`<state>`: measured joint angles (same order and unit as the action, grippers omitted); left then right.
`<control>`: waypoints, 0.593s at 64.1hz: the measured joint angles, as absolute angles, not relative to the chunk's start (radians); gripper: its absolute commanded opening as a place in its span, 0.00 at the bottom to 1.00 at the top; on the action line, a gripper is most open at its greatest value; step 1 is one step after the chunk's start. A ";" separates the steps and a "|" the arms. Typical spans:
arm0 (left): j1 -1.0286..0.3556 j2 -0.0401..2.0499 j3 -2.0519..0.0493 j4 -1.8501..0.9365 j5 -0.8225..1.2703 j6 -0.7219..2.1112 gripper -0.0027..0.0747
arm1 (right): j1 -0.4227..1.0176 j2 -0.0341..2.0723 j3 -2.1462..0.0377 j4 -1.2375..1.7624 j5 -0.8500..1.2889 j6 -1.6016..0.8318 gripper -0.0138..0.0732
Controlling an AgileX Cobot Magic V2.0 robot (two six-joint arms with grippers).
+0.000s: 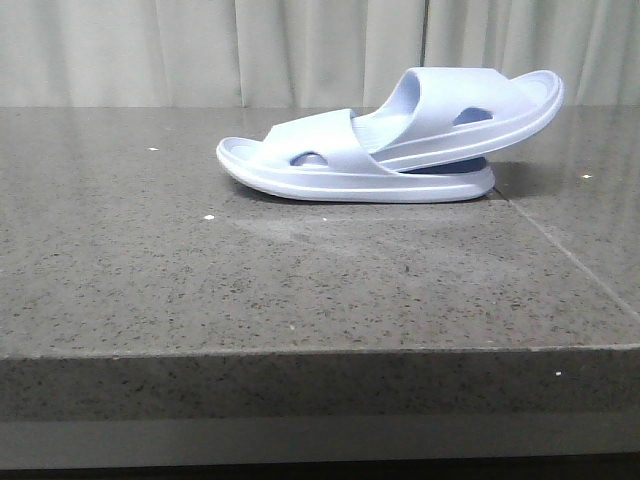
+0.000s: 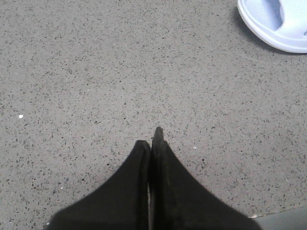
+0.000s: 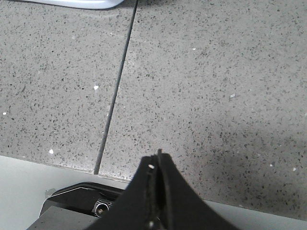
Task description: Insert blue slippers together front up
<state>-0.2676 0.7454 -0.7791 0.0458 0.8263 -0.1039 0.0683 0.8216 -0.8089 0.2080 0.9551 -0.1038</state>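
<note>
Both sets of fingers, left (image 2: 152, 143) and right (image 3: 157, 165), are pressed together and empty over the speckled grey desk (image 1: 200, 280); farther back, right of frame centre, the blue slippers (image 1: 400, 150) lie nested, one propped tilted on the other; curtain (image 1: 300, 50) behind

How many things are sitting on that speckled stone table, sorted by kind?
Pale blue moulded foam slide slippers: 2, the lower slipper flat on the grey speckled stone table, the upper slipper tilted and tucked into it.
Other objects: 0.
Total: 2.
</note>
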 measured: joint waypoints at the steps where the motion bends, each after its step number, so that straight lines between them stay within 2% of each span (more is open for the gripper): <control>1: -0.268 0.745 -0.779 0.046 0.826 -0.104 0.01 | 0.068 0.822 -0.809 0.208 0.955 -0.104 0.08; 26: -0.258 0.711 -0.740 0.048 0.780 -0.106 0.01 | 0.068 0.822 -0.809 0.210 0.955 -0.102 0.08; 38: -0.100 0.516 -0.540 0.014 0.562 -0.106 0.01 | 0.068 0.822 -0.809 0.212 0.955 -0.100 0.08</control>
